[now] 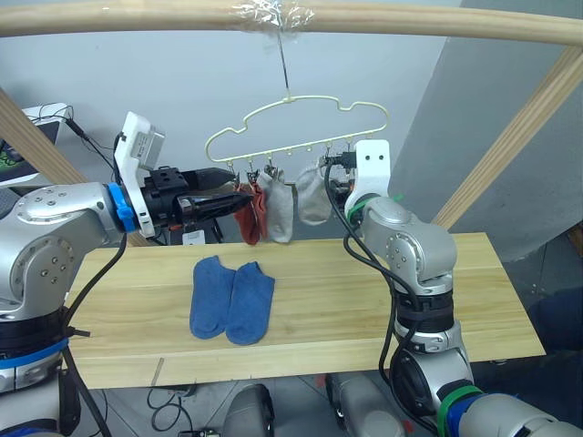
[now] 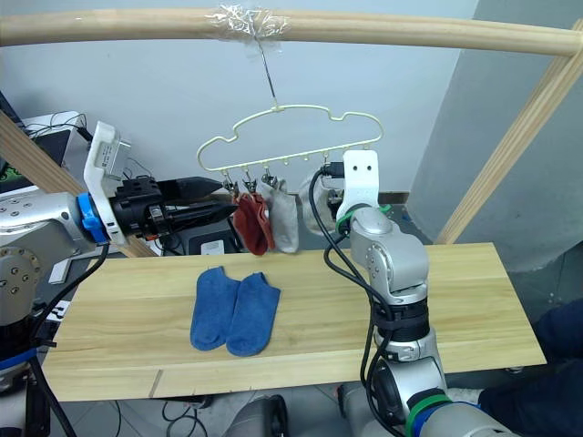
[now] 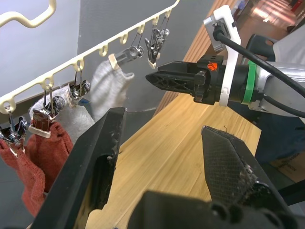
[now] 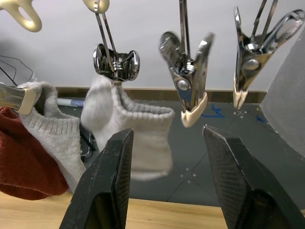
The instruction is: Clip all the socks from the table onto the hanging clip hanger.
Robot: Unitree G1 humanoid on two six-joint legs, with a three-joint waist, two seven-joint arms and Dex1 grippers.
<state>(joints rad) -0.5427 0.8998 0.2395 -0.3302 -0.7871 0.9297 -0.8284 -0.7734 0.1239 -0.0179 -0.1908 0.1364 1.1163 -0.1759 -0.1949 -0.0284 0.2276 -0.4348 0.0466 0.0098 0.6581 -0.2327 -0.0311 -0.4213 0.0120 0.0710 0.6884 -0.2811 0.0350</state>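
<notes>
**Four socks clipped, two blue ones on the table**

The clip hanger (image 1: 296,127) hangs by its hook from the wooden pole (image 1: 410,18). On its clips hang two rust red socks (image 1: 249,211) and two light grey socks (image 1: 281,208) — the second grey one (image 4: 131,131) sits just beyond the right gripper (image 4: 167,181), whose fingers are spread and hold nothing. Two blue socks (image 1: 232,299) lie side by side, touching, toward the table's (image 1: 474,300) left half. The left gripper (image 1: 239,189) — fingers parted, empty — points at the red socks.
</notes>
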